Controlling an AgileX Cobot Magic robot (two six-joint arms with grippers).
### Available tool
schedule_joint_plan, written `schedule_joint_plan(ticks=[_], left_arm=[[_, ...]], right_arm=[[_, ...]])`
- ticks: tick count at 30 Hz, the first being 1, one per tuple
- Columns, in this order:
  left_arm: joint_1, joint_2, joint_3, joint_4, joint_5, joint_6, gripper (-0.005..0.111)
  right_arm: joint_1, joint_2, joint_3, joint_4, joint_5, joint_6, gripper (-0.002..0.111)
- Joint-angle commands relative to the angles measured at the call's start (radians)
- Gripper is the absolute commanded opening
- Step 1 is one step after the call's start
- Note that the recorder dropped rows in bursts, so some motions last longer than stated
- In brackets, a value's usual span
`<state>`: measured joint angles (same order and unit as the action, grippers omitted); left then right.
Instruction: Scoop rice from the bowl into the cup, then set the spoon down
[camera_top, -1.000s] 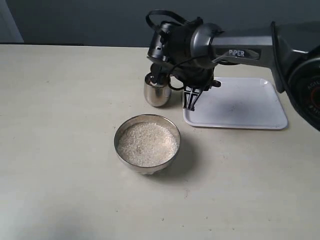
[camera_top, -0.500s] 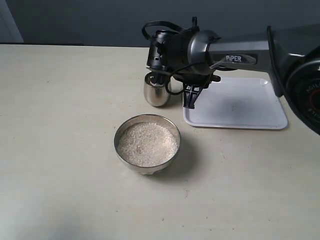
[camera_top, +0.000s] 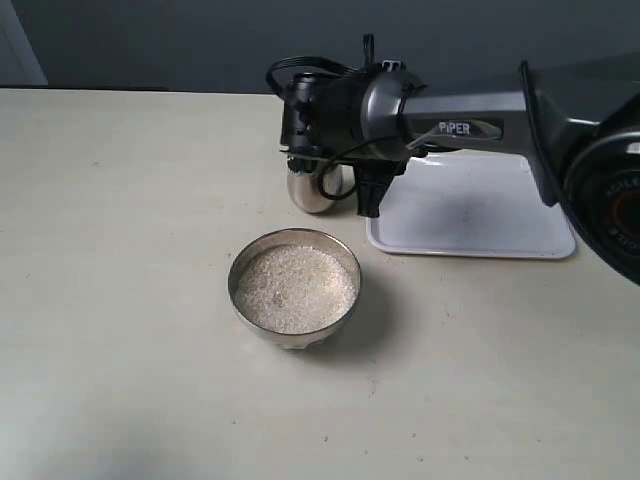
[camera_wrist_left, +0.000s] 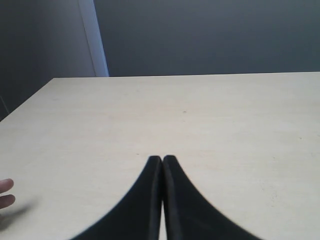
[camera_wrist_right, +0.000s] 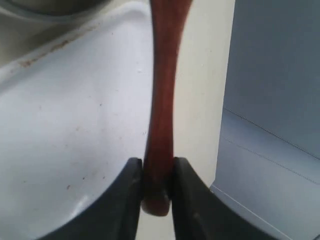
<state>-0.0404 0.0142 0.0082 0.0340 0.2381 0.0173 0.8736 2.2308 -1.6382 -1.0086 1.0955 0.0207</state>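
Observation:
The steel bowl (camera_top: 238, 290) stands in the middle of the table with a heap of white rice (camera_top: 294, 288) in it. Behind it is the small steel cup (camera_top: 310, 193), its mouth covered by my right arm's wrist. My right gripper (camera_top: 369, 205) (camera_wrist_right: 157, 167) is shut on the end of the reddish-brown spoon (camera_wrist_right: 162, 95)'s handle, which runs towards the cup's rim (camera_wrist_right: 50, 7). The scoop end is hidden. My left gripper (camera_wrist_left: 161, 159) is shut and empty above bare table, out of the exterior view.
A white tray (camera_top: 480, 215) (camera_wrist_right: 70, 130) lies to the right of the cup, under my right gripper's fingers. Someone's fingertips (camera_wrist_left: 5, 192) show at the edge of the left wrist view. A dark wall runs behind the table.
My right arm's wrist has shifted left and turned over the cup, with the spoon still held. The bowl, the cup and the tray have not moved.

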Motion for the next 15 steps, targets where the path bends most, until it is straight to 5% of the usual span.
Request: schedule_joint_plan(ticks=[1,15], left_arm=[[-0.003,-0.001,-0.008,-0.006,-0.007,-0.007,0.001],[-0.003,-0.001,-0.008,-0.006,-0.007,-0.007,0.001]], right_arm=[[-0.001,-0.012,0.002,-0.049,0.031,0.011,-0.001],[-0.001,-0.042,0.000,0.060,0.075,0.189,-0.001]])
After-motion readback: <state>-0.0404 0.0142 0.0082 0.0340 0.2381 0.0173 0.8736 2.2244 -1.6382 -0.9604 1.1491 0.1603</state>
